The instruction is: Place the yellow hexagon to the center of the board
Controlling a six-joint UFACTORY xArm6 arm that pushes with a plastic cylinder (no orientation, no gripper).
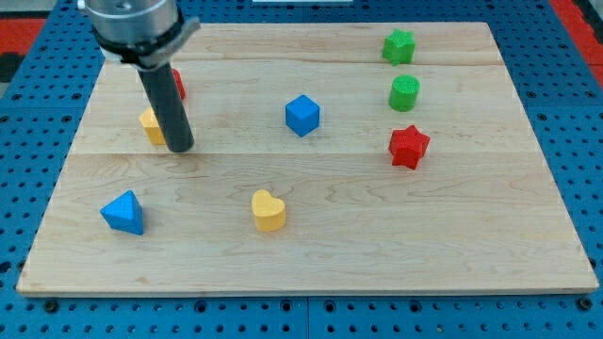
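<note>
My tip [181,147] held nothing (a bare rod), resting against the right side of the yellow hexagon [151,124] at the board's [311,254] upper left. The block looked light, rigid and likely slippery; pushing from its left face seemed best.

There is only one view. It looks down at the wooden board [311,235] from the front and from above, at a slant, so the far edge at the view's top looks shorter than the near edge. The camera stands quite near: the board fills almost all the picture, with the blue pegboard table [38,85] around it.
</note>
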